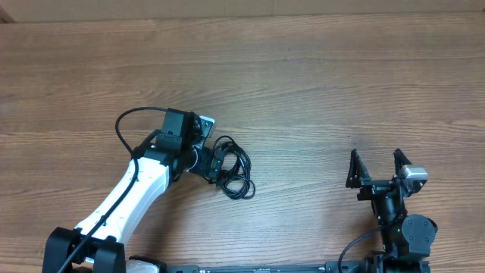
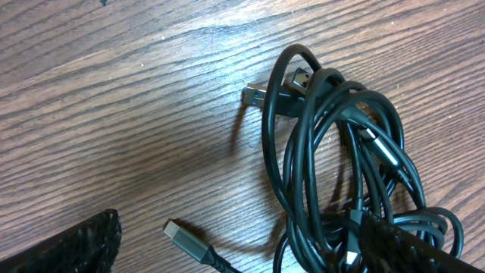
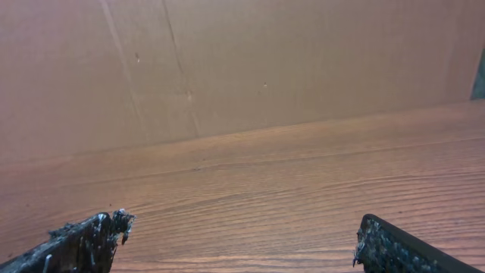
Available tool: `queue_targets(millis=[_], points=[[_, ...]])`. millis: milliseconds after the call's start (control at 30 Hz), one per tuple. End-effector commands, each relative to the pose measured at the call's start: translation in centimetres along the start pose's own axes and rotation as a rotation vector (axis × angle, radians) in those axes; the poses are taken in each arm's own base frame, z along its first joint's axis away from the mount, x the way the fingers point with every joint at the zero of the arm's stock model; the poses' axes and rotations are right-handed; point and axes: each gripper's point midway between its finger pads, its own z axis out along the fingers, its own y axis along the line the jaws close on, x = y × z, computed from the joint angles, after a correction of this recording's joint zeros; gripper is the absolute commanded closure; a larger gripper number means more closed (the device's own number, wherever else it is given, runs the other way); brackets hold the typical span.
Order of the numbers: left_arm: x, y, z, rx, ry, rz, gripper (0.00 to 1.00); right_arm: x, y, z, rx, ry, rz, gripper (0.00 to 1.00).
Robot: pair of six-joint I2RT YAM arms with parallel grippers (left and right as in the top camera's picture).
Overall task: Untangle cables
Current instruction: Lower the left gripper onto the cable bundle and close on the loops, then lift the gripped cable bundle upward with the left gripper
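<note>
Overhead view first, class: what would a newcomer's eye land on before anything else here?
The knotted bundle of black cables stands out, lying near the middle of the wood-grain table, with the left gripper open right at it. Next comes the right gripper, open and empty, well apart from the bundle at the table's right.

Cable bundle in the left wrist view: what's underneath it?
Bare wooden table shows through the loops of the cables; nothing else is visible beneath. What lies under the dense lower coils, near the left gripper's finger, is covered.
</note>
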Motion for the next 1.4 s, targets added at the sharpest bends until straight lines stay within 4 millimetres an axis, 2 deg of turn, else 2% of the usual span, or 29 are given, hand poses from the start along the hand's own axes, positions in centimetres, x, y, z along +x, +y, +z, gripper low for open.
queue_targets(millis=[0,333,767,967,1200,1367], points=[[-0.8,-0.5,-0.3,0.014,-0.017,0.000,0.01,0.2,-0.2,0.0,0.011,-0.003,-0.004,0.00],[-0.7,-0.3,-0.3,0.008,-0.013,-0.001,0.01,0.2,-0.2,0.0,0.011,-0.003,-0.004,0.00],[0.0,-2.1,0.0,0.039,0.019,0.039,0.01,0.2,-0.2,0.0,0.011,-0.003,-0.004,0.00],[-0.3,-2.1,1.4,0.014,0.021,0.050,0.01,0.2,-0.2,0.0,0.011,-0.003,-0.004,0.00],[0.6,-1.5,3.8,0.005,0.074,0.042,0.00,0.2,-0.2,0.0,0.011,-0.003,-0.004,0.00],[0.5,-1.5,3.9,0.005,0.071,0.042,0.00,0.2,-0.2,0.0,0.011,-0.003,-0.004,0.00]])
